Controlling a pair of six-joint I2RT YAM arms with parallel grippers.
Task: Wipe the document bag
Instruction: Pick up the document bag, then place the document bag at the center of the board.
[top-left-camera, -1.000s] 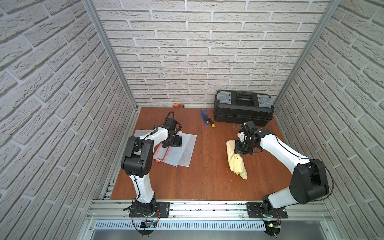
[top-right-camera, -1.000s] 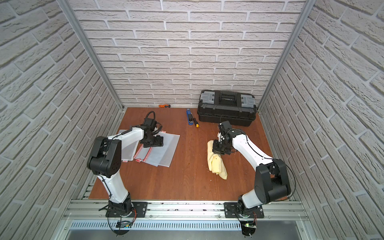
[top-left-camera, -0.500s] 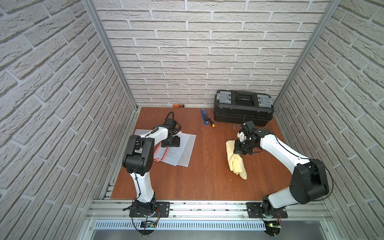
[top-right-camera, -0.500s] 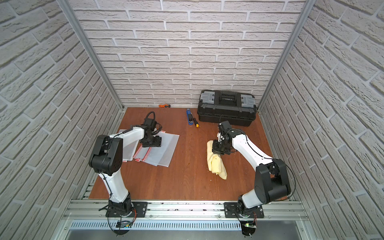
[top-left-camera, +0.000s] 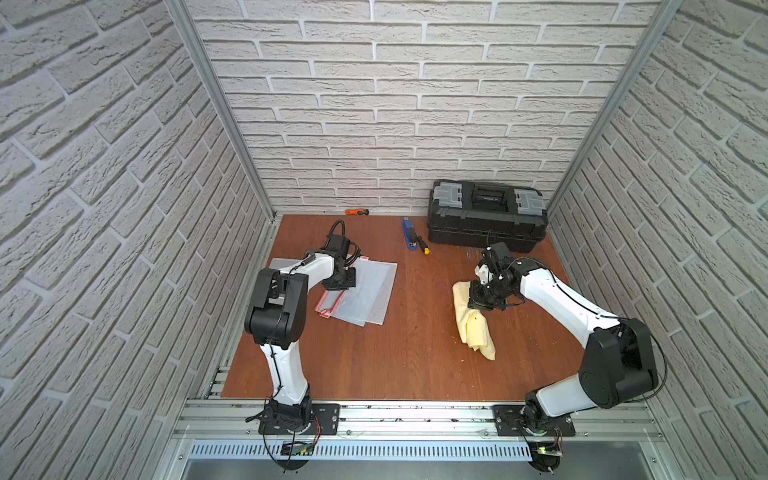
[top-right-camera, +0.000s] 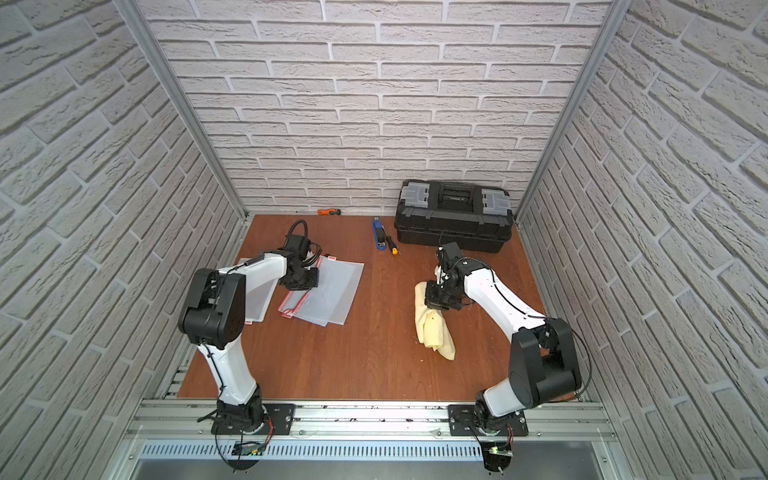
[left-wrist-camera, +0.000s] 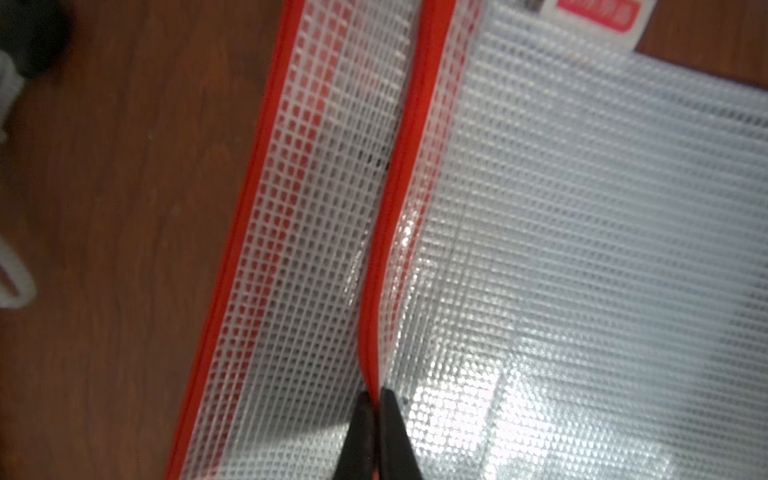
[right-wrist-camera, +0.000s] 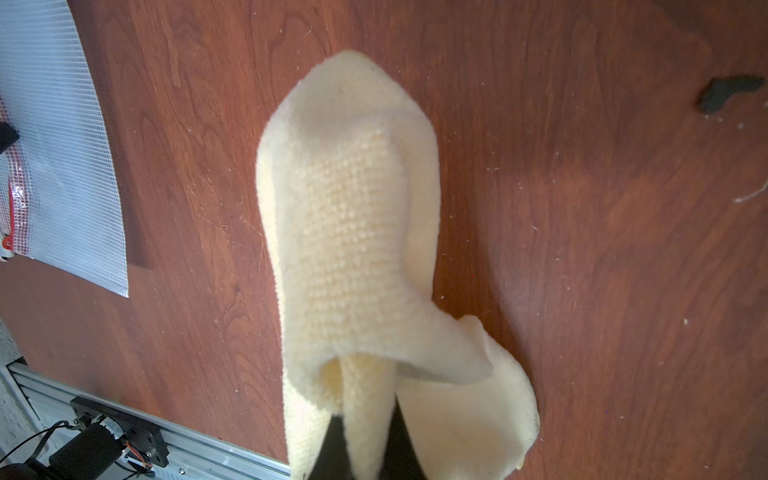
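Left wrist view: my left jaws are pinching the red zipper edge (left-wrist-camera: 390, 232) of the document bag (left-wrist-camera: 582, 249), shifting it a little on the table. My right jaws are clamping the folded yellow cloth (right-wrist-camera: 353, 208), well apart from the bag, as the wiper. The bag is lying flat on the surface (top-left-camera: 415, 353) beside my left arm (top-left-camera: 316, 268), overlapping a second bag (left-wrist-camera: 307, 208), and is showing clear gridded mesh with glare patches.

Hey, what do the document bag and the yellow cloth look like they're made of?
The document bag looks like clear glossy plastic with a mesh grid, given the glare. The yellow cloth seems soft matt terry or microfibre, given its nubby pile.
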